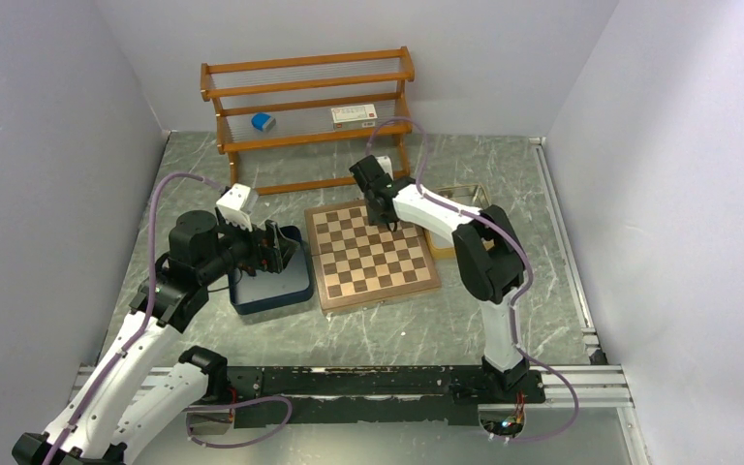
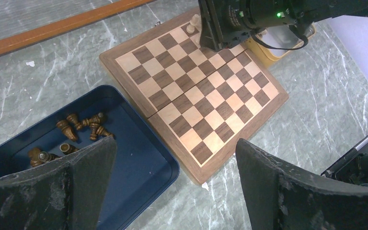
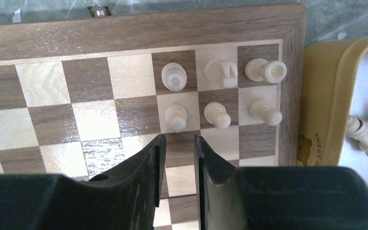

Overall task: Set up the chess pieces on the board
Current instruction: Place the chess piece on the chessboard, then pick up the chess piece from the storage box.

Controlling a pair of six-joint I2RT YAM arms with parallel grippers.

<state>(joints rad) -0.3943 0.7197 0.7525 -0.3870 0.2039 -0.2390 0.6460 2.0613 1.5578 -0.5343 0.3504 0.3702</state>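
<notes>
Your right arm reaches over the board [image 1: 373, 254]. Its gripper [image 3: 178, 140] is narrowly parted and empty, just short of six cream pieces [image 3: 216, 115] set in two rows at the board's far right corner. Your left gripper [image 2: 172, 187] hangs spread wide over the navy tray [image 2: 139, 160] beside the board's left edge, with dark pieces [image 2: 84, 125] inside.

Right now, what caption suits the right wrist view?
Six cream chess pieces in two rows at a board corner; right hand slightly open, empty.

Grey marble table [image 1: 397, 334] carries board [image 1: 373, 254], navy tray [image 1: 286, 283], yellow tray [image 1: 463, 189], wooden rack [image 1: 310, 104].
</notes>
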